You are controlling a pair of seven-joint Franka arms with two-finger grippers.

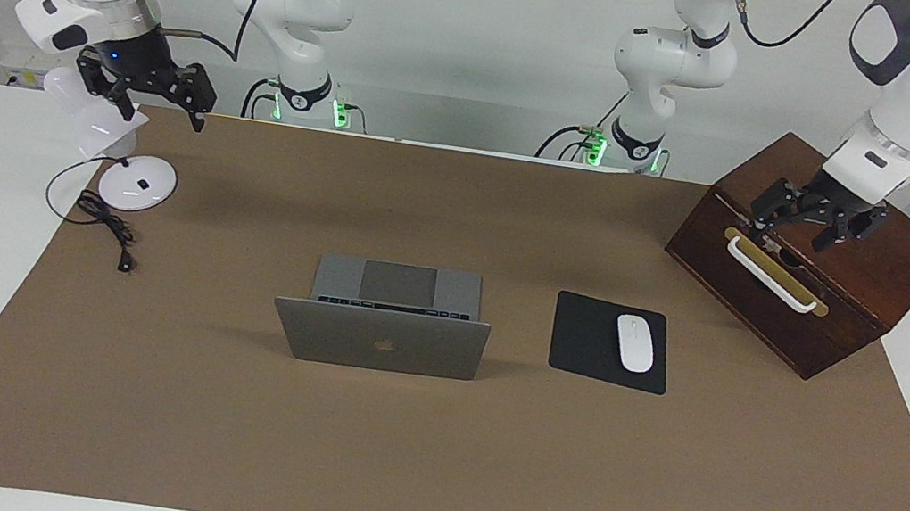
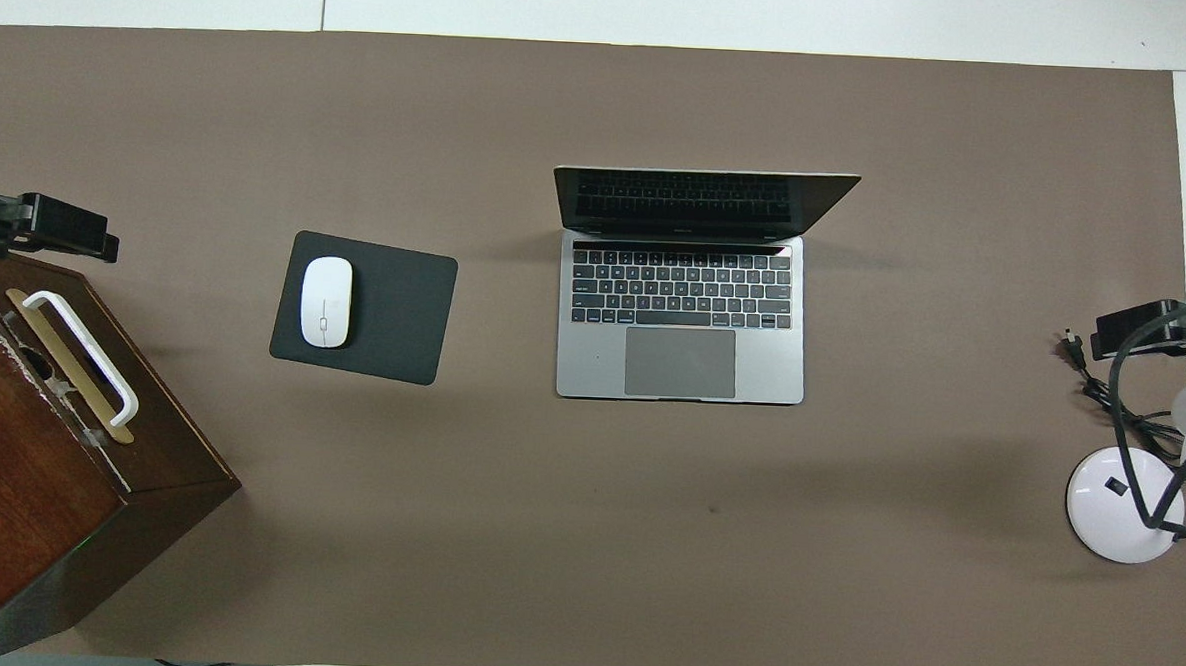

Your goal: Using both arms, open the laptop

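Note:
The silver-grey laptop [image 1: 379, 339] [image 2: 682, 317] stands in the middle of the brown mat with its lid raised. Its dark screen faces the robots, and the keyboard and trackpad are uncovered. My left gripper [image 1: 801, 231] [image 2: 57, 230] hangs open over the wooden box at the left arm's end of the table, well apart from the laptop. Over the white desk lamp at the right arm's end, my right gripper [image 1: 161, 112] [image 2: 1149, 329] is open and holds nothing.
A black mouse pad [image 1: 591, 339] [image 2: 394, 309] with a white mouse [image 1: 634, 343] [image 2: 325, 301] lies beside the laptop toward the left arm's end. The wooden box [image 1: 866, 281] [image 2: 36, 489] has a white handle. The white lamp [image 1: 137, 183] [image 2: 1116, 506] trails a black cable.

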